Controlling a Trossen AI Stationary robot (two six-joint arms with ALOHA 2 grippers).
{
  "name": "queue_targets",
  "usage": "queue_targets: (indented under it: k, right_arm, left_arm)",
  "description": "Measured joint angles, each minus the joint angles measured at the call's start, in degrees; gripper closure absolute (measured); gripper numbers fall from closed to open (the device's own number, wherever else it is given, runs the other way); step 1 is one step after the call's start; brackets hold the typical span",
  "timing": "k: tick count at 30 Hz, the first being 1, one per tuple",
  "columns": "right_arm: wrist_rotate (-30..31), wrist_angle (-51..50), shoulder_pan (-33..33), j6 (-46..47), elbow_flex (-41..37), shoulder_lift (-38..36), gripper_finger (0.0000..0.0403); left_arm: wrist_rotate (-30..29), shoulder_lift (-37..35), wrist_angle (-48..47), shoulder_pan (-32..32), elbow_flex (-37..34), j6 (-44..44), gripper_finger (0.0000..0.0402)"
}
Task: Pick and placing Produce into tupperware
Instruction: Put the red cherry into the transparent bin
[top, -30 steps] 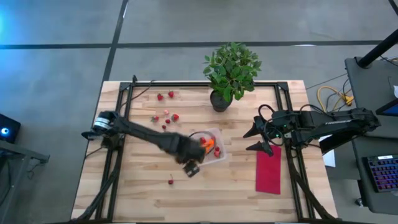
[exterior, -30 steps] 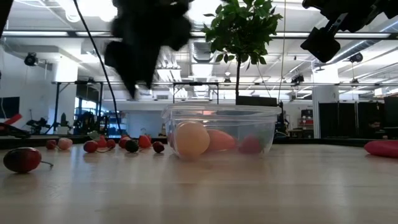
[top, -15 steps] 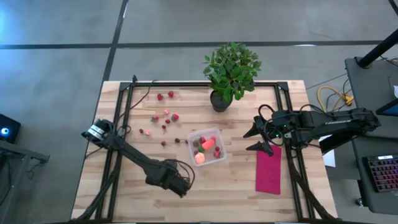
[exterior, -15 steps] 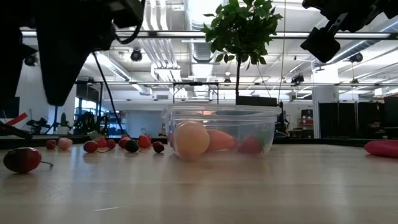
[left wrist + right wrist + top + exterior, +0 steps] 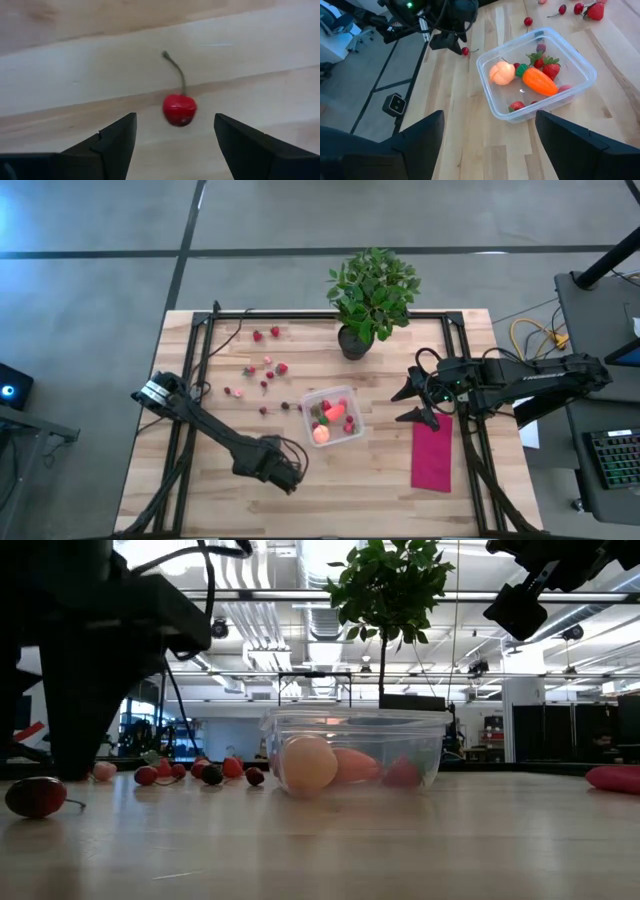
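While the left hand [image 5: 283, 473] hangs low over the table [image 5: 380, 490], its fingers [image 5: 115, 142] stand apart with a small red cherry [image 5: 179, 109] lying on the wood between them, untouched, stem pointing away. That cherry sits well apart from the tupperware [image 5: 333, 416], off toward the table's front edge. Inside the clear tupperware lie the round peach-orange fruit [image 5: 502, 73], the orange carrot [image 5: 539, 81] and a few red strawberries [image 5: 549, 65]. More strawberries [image 5: 268, 367] are scattered on the table beyond the tupperware, on the side away from the red cloth [image 5: 432, 453], toward the far left corner. A potted plant [image 5: 371, 295] stands just behind the tupperware at the far edge. On the other side of the tupperware, the right hand [image 5: 413, 404] waits above the table near the red cloth, its fingers spread wide and holding nothing.
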Motion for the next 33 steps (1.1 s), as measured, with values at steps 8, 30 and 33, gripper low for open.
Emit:
queue_targets:
  k: [8,30,33]
  right_arm:
    - [-0.01,-0.01,-0.01,0.00,0.00,0.00,0.0092]
    - [-0.01,0.01,0.01,0.00,0.00,0.00,0.0094]
    - [0.00,0.01,0.01,0.00,0.00,0.02,0.0097]
  left_arm:
    - [-1.39,0.00,2.86,0.02,-2.29,0.00,0.0160]
    - [-1.79,0.00,4.36,0.15,-3.14,0.17,0.0240]
    - [-1.77,0.00,4.68,0.15,-3.23,0.20,0.0240]
